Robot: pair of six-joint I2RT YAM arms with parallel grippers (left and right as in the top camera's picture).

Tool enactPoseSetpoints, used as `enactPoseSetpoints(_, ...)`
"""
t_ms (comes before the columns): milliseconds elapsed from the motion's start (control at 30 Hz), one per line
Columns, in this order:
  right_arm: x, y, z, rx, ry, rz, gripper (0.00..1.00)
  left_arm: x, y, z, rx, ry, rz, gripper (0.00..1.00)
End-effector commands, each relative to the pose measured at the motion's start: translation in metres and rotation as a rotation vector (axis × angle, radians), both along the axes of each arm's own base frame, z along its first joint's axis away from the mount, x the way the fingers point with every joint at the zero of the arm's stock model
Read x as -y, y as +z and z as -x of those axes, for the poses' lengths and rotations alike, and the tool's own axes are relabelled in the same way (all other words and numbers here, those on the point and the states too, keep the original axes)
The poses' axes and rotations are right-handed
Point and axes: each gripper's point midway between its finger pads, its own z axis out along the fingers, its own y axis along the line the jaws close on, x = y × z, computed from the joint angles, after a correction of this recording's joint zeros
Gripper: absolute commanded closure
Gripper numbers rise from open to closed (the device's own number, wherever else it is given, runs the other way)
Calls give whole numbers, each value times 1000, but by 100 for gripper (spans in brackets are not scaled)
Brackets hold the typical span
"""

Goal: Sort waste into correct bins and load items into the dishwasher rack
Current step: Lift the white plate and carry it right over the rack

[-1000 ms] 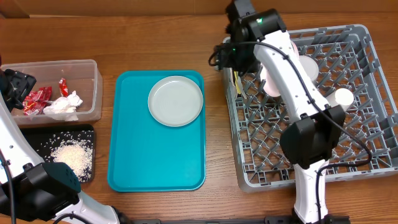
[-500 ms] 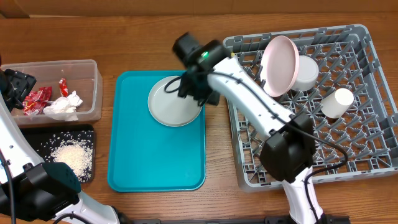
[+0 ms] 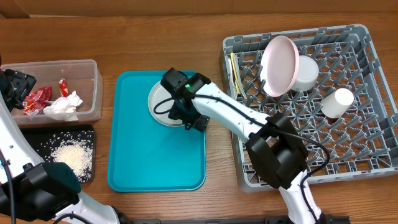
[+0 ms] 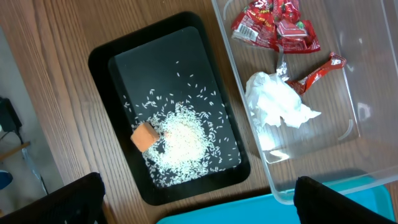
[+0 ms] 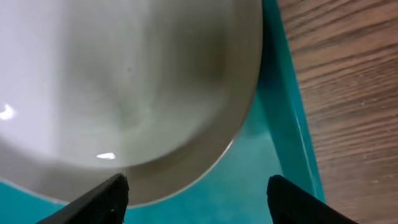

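The grey plate (image 3: 163,99) lies on the teal tray, also in the right wrist view (image 5: 124,81). My right gripper (image 3: 188,116) is open, low over the plate's near right edge, fingers (image 5: 199,202) straddling the rim. My left gripper (image 3: 17,89) is open and empty above the bins (image 4: 199,208). The clear tub (image 3: 94,81) holds red wrappers (image 4: 273,25) and a white napkin (image 4: 277,106). The black tray (image 4: 106,56) holds rice (image 4: 183,140) and an orange cube (image 4: 144,137). The rack (image 3: 373,155) holds a pink plate (image 3: 280,65), bowl (image 3: 307,73), cup (image 3: 339,101) and yellow cutlery (image 3: 234,71).
The teal tray (image 3: 149,155) lies between the bins and the rack; its right rim runs close beside the right gripper (image 5: 283,124). Bare wooden table shows around it. A cardboard wall stands along the back edge.
My right arm swung left from the rack's far left corner to the teal tray and came down over the grey plate. The left arm has not moved.
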Motion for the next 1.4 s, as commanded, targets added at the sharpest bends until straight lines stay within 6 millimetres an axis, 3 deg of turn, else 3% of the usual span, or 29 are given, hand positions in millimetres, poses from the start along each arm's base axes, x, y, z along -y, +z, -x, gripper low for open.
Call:
enactPoseSetpoints(0,3,-13,0,-10,-46,13,28,0,10,2,22,20,-28,0)
enactPoseSetpoints(333,3,-33,-3,23,-48,-3,50,0,10,2,22,20,-28,0)
enactPoseSetpoints(433,6,-36,-2,21,-47,8,63,0,10,2,22,20,-28,0)
enactPoseSetpoints(533,6,-35,-5,39,-12,15,91,0,10,2,22,20,-28,0)
enactPoseSetpoints(567,6,-34,-6,45,4,16,96,0,10,2,22,20,-28,0)
enactPoseSetpoints(700,7,-20,-13,65,51,9,96,0,10,2,22,20,-28,0)
enactPoseSetpoints(867,8,27,-35,157,120,-46,96,0,10,2,22,20,-28,0)
enactPoseSetpoints(1033,29,103,-60,297,182,-100,96,0,10,2,22,20,-28,0)
enactPoseSetpoints(1067,43,131,-65,346,196,-110,96,0,10,2,22,20,-28,0)
enactPoseSetpoints(1133,68,164,-70,410,197,-93,96,0,10,2,22,20,-28,0)
enactPoseSetpoints(1200,108,193,-71,466,147,-11,96,0,10,2,22,20,-28,0)
enactPoseSetpoints(1267,153,218,-65,503,75,87,96,0,10,2,22,20,-28,0)
enactPoseSetpoints(1367,204,244,-47,521,25,190,96,0,10,2,22,20,-28,0)
